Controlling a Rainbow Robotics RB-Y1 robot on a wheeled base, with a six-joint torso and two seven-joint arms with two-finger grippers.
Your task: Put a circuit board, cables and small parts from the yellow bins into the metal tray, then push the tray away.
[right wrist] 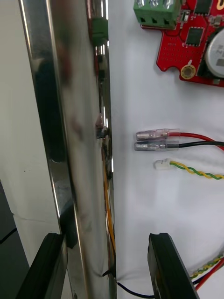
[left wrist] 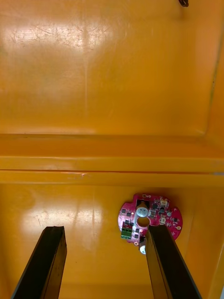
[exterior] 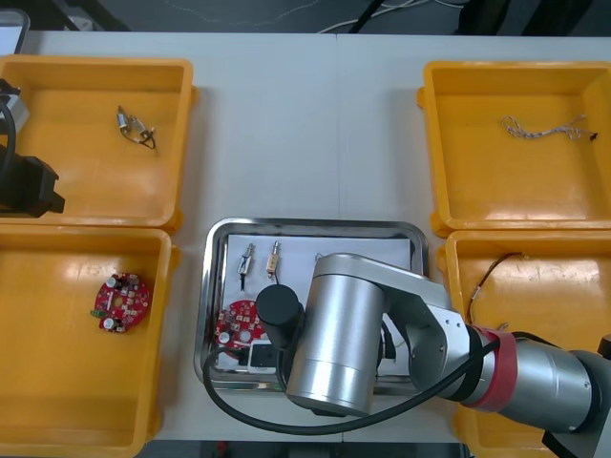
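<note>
The metal tray lies at the table's middle, white inside. In it are a round red circuit board, two small metal parts, red and black cable ends and a yellow-green twisted cable. My right gripper is open at the middle of the tray's near side. Its fingers straddle the shiny tray rim, one outside and one over the white floor. My left gripper is open above the left bins, and a second circuit board lies below by one finger.
The near left bin holds that circuit board. The far left bin has small metal parts. A twisted cable lies in the far right bin, a black cable in the near right one. My right arm covers the tray's front.
</note>
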